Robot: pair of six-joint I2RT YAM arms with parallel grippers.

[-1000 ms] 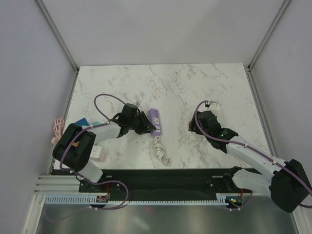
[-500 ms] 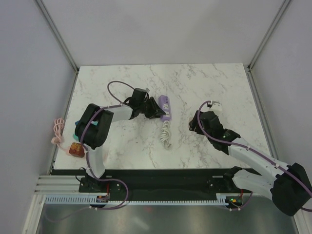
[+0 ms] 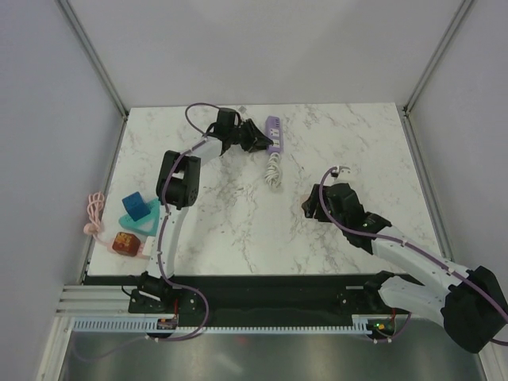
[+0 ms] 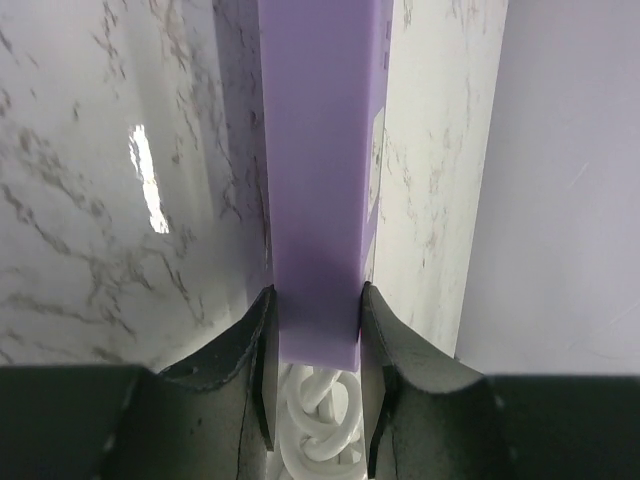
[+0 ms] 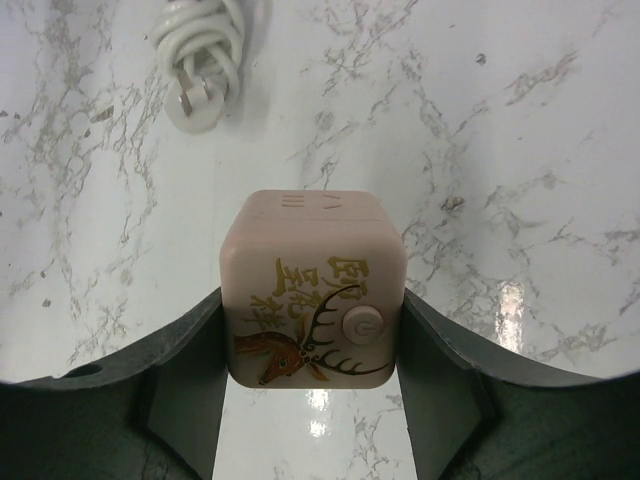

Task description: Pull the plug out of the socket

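Already the right claw (image 5: 312, 330) is clamped on the plug (image 5: 315, 250), its 2 dark fingers pressing opposite flanks of the block. The plug is a rounded cube of matte beige plastic, printed with gold characters and a deer, with 1 small round button on its face. The left claw (image 4: 318, 300) is closed on the cord end of the socket (image 4: 320, 150), a slim, straight-edged bar of smooth lilac plastic reached out to the far edge of the surface (image 3: 357, 151). Its glossy white cord (image 3: 274, 168) hangs in a tight coil just below.

Plug and socket are well apart, so the pull itself looks finished. What remains, by my reading, is only the tidy ending: lower each piece, open the fingers gently and back away without dragging the cord. The surface is polished white marble pattern with grey veins, slick enough that a released strip may slide.
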